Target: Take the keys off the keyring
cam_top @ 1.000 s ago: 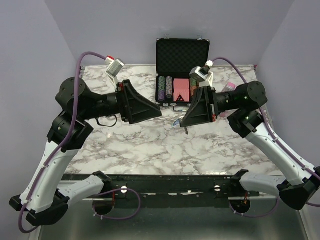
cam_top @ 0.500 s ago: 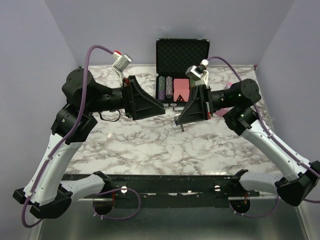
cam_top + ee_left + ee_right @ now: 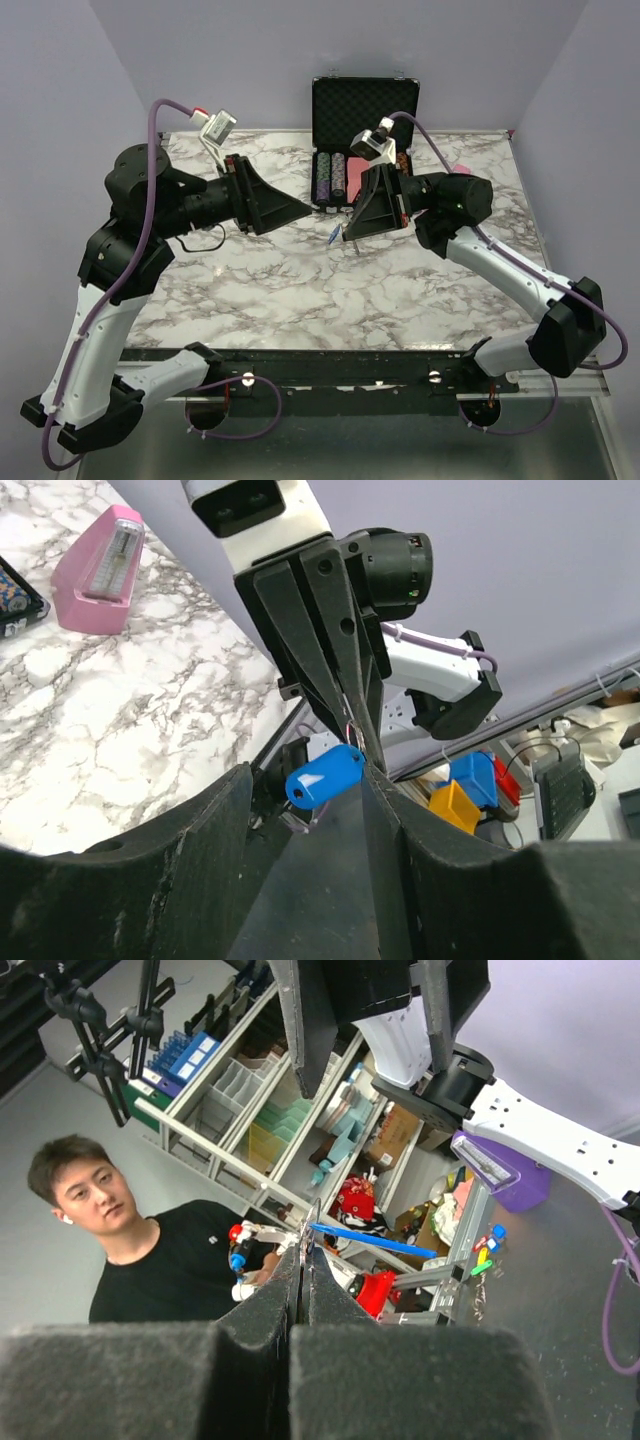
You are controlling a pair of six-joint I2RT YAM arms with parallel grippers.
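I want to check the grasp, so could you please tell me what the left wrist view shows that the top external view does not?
Only the left wrist view: the blue key with its oval head close up, held at the shut fingertips of the right end effector, framed by the open left end effector. Only the top external view: the whole left arm and right arm, and the black case with its raised lid. Both: the key, the marble table and the pink wedge.
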